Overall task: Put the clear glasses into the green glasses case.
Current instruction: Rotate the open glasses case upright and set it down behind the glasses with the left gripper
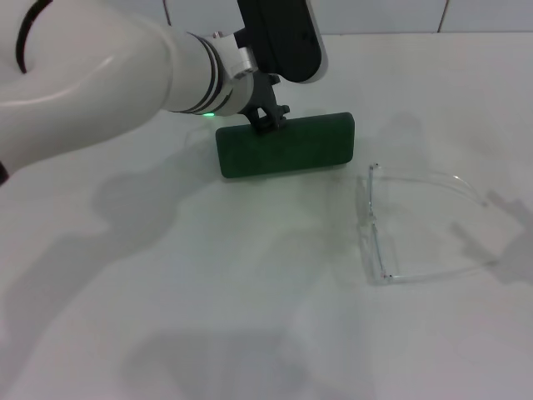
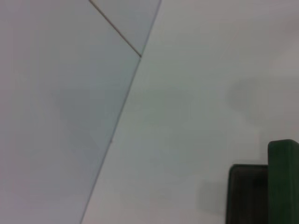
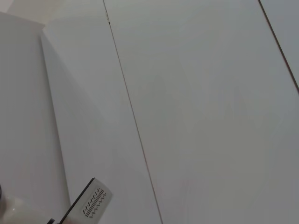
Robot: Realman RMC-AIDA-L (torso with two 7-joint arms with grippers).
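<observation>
The green case [image 1: 286, 147] lies partly open on the bench [image 1: 208, 292] at upper centre, long axis left-right. The left gripper [image 1: 268, 119] touches its back edge; whether its fingers grip, I cannot tell. The clear glasses [image 1: 416, 225] sit right of the case, apart.

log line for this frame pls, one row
left gripper at far edge of green glasses case | clear glasses on table, right of case | right gripper not in view
</observation>
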